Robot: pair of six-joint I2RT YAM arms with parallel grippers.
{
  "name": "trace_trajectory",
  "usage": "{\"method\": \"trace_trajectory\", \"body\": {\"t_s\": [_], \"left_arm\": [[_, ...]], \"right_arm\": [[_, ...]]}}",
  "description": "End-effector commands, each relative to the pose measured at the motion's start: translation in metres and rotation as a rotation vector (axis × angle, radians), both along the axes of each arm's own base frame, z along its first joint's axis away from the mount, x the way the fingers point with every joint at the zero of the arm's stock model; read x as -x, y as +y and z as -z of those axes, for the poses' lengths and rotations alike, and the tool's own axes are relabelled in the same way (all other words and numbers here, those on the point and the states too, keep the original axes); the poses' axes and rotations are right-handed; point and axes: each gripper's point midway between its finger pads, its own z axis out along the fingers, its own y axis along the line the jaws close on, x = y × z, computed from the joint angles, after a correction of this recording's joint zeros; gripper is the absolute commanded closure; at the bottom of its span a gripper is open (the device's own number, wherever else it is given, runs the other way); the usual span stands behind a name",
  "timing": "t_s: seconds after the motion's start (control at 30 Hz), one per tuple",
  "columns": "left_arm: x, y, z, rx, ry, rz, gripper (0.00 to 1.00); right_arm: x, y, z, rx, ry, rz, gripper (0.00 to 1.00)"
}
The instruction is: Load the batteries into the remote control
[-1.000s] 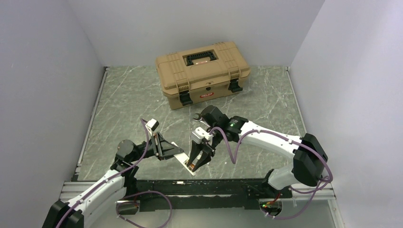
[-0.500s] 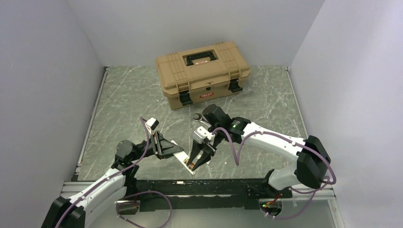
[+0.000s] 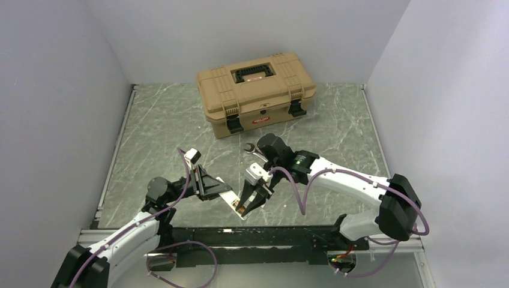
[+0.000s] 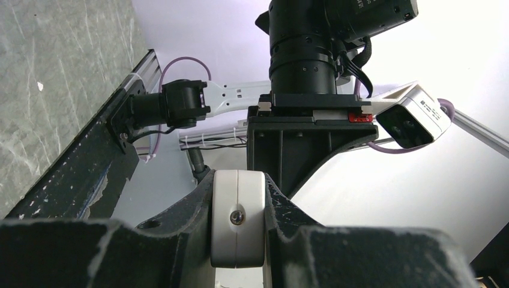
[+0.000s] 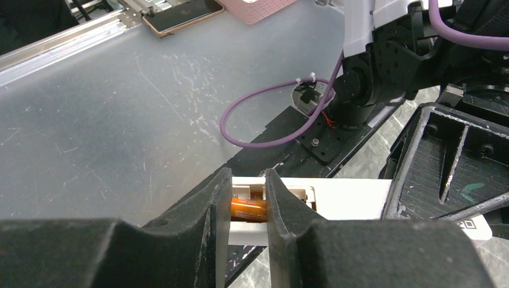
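Note:
The white remote control (image 3: 227, 197) lies tilted between both grippers near the table's front edge. My left gripper (image 3: 215, 191) is shut on its one end, which shows as a white block with a screw (image 4: 238, 219) clamped between the jaws. My right gripper (image 3: 243, 207) points nearly level at the other end. In the right wrist view its jaws (image 5: 248, 195) stand a narrow gap apart over the remote's (image 5: 351, 198) open recess. An orange battery (image 5: 248, 210) lies in that recess, seen through the gap. I cannot tell if the fingertips touch it.
A tan toolbox (image 3: 257, 90) with black latches stands shut at the back centre. A steel wrench (image 3: 250, 150) lies behind the right wrist. The black mounting rail (image 3: 270, 237) runs along the near edge just below the remote. The left gripper body (image 5: 447, 162) sits close to my right fingers.
My right gripper has closed slightly at the remote's end. The left gripper and the remote have stayed put.

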Motion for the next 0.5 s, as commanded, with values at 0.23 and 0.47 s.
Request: {"method": "trace_trajectory", "body": {"t_s": [0.23, 0.47], "left_arm": [[0.057, 0.013, -0.070, 0.173, -0.252, 0.199, 1.00], [0.058, 0.014, -0.072, 0.175, -0.258, 0.201, 1.00]], "right_arm": [[-0.079, 0.010, 0.071, 0.193, -0.281, 0.341, 0.74], [-0.082, 0.005, 0.077, 0.234, -0.296, 0.354, 0.74]]}}
